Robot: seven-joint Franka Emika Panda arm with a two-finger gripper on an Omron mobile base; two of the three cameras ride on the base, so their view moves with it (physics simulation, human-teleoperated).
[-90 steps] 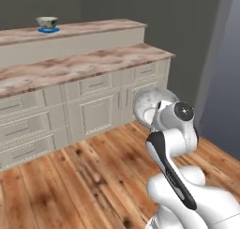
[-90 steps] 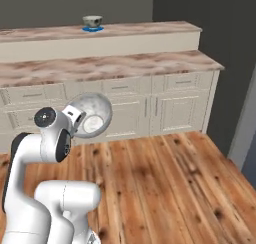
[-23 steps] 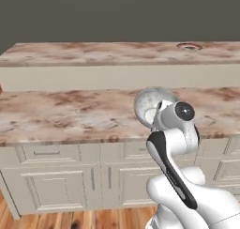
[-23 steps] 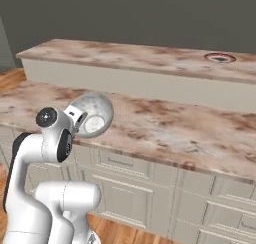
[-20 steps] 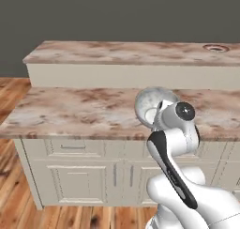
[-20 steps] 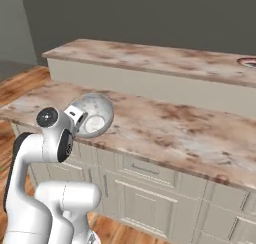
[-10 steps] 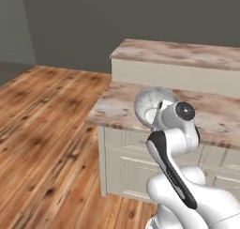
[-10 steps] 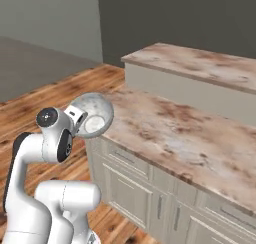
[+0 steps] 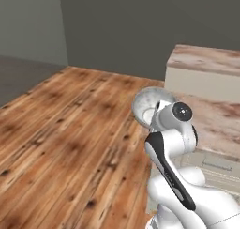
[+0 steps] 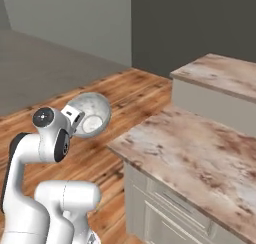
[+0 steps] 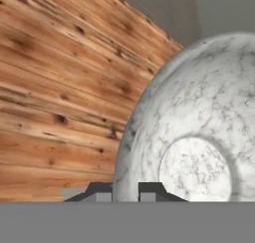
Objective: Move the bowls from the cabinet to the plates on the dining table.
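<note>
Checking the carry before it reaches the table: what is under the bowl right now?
Below the bowl, held off to the side of the marble counter, lies bare wooden floor. The bowl's inside faces the hand camera, and it is empty.

Bowl (image 11: 199, 132): mottled grey-white, fine dark veining like stone, with a paler round bottom. In the right base view its surface reads duller grey, possibly from shading. Dining table (image 10: 225, 70): top brown-beige veined marble, sides plain cream. Lower counter (image 10: 195, 158): same veined marble pattern, over cream drawer fronts (image 10: 170, 208). Floor (image 9: 61, 143): reddish-brown wood planks with dark knots. Walls (image 9: 140, 26): flat grey-green.
</note>
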